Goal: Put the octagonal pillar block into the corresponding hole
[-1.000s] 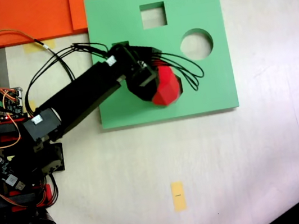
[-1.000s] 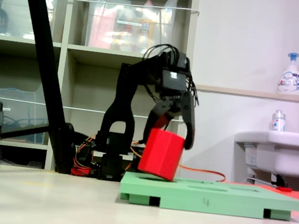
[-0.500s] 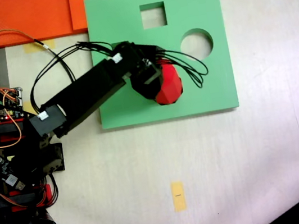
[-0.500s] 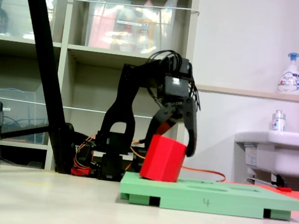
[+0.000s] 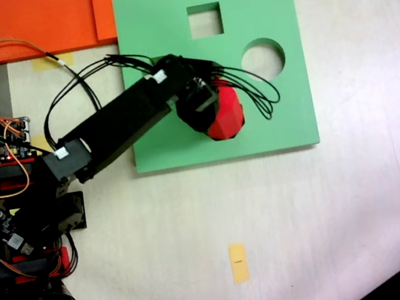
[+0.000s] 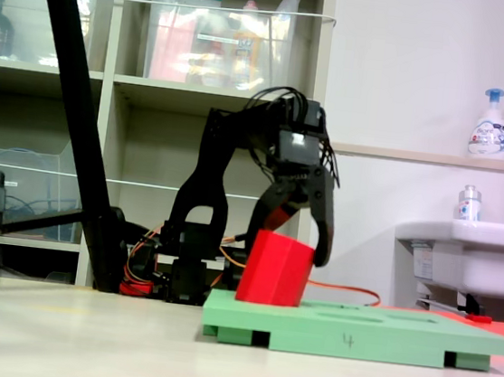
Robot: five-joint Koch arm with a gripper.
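End effector: your end effector is clenched on the octagonal pillar block, one black jaw curving down its right side in the side-on fixed view, the other coming down behind its top left; from above the end effector sits over the block's left half.
Octagonal pillar block: you see a bright red foam prism with flat sides and a matte surface, tilted with its top leaning right in the side-on view. Its lower end meets the board's top surface; you cannot tell whether it sits in a cutout. From above, the block lies near the middle of the board, toward its lower edge in that view.
Corresponding hole: no eight-sided cutout is visible to you; arm and block cover that part of the board.
Board: a flat square green foam board with a square cutout and a round cutout; in the side-on view the board is a thick slab lying on the bench.
Bench: pale and smooth; orange foam sheets lie at its far left corner as seen from above.
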